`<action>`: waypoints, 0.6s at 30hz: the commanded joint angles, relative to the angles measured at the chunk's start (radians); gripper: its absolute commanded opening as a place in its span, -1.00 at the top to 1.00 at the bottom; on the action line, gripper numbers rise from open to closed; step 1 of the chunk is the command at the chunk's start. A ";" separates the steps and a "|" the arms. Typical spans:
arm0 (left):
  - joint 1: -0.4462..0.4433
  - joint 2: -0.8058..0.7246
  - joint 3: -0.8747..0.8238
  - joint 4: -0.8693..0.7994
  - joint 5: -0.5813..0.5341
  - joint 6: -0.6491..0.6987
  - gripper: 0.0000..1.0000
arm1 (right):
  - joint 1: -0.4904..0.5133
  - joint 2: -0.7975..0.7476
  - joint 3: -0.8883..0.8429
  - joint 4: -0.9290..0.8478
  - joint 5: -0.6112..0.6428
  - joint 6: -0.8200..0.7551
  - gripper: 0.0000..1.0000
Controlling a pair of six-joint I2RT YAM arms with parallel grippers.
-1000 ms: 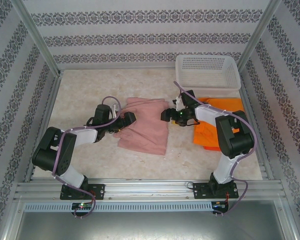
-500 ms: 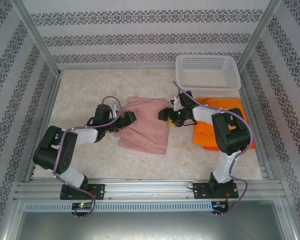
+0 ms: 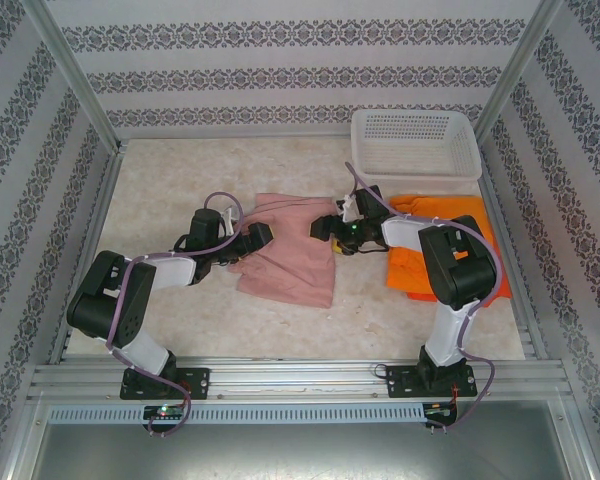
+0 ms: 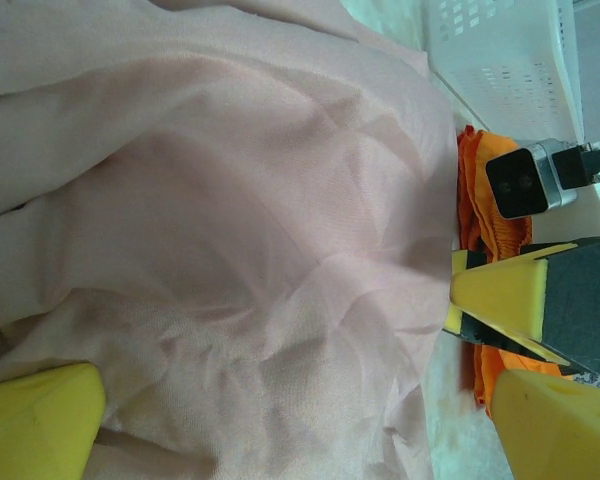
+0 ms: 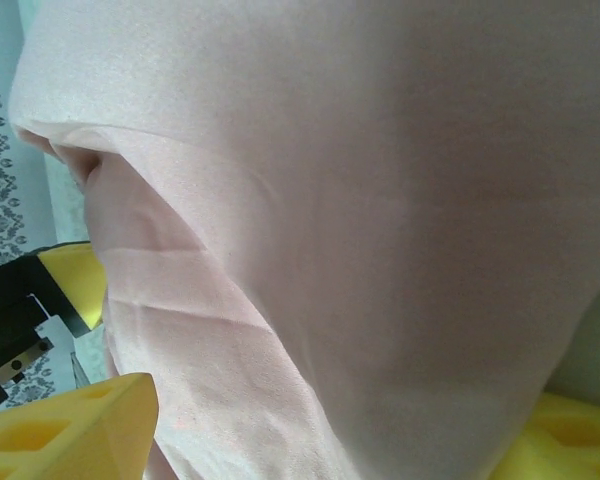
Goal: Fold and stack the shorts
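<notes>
Left gripper: my left gripper (image 3: 257,237) is at the left edge of the dusty pink cloth shorts (image 3: 292,258). Its yellow fingertips (image 4: 40,420) are spread as wide as they go, with pink cloth below and between them and nothing pinched.
Right gripper: my right gripper (image 3: 328,228) is at the right edge of the same pink shorts, facing the left one across them. Its yellow pads (image 5: 70,420) stand well apart with a fold of pink cloth between them. I cannot tell whether they touch it.
Pink shorts: rumpled, on the pale marbled table (image 3: 180,170), mid-table between my two grippers.
Orange shorts: the bright orange cloth shorts (image 3: 405,270) lie flat to the right of the pink ones, partly under my right arm.
Basket: the white perforated plastic basket (image 3: 416,166) sits at the far right, just beyond the orange shorts.
</notes>
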State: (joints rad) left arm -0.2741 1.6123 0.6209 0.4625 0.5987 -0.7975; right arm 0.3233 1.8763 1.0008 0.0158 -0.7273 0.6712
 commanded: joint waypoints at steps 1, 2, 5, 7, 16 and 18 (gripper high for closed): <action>-0.010 0.043 -0.035 -0.051 -0.018 -0.018 -1.00 | 0.002 0.008 -0.011 0.048 -0.025 0.023 -0.43; -0.010 0.044 -0.037 -0.049 -0.018 -0.017 -1.00 | 0.002 0.011 -0.008 0.043 -0.021 0.021 -0.35; -0.011 0.044 -0.036 -0.048 -0.019 -0.017 -1.00 | 0.000 0.019 0.001 0.021 -0.007 0.004 -0.14; -0.010 0.045 -0.038 -0.049 -0.018 -0.016 -1.00 | -0.002 0.020 0.006 0.004 0.004 -0.005 0.01; -0.011 0.041 -0.034 -0.068 -0.025 -0.004 -1.00 | -0.020 -0.032 0.062 -0.091 0.028 -0.028 0.84; -0.011 0.041 -0.035 -0.068 -0.026 -0.004 -1.00 | -0.018 -0.064 0.074 -0.106 0.025 -0.022 0.93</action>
State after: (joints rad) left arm -0.2741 1.6135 0.6205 0.4656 0.5983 -0.7971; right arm 0.3096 1.8748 1.0321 -0.0540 -0.7052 0.6640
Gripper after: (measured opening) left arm 0.999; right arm 0.053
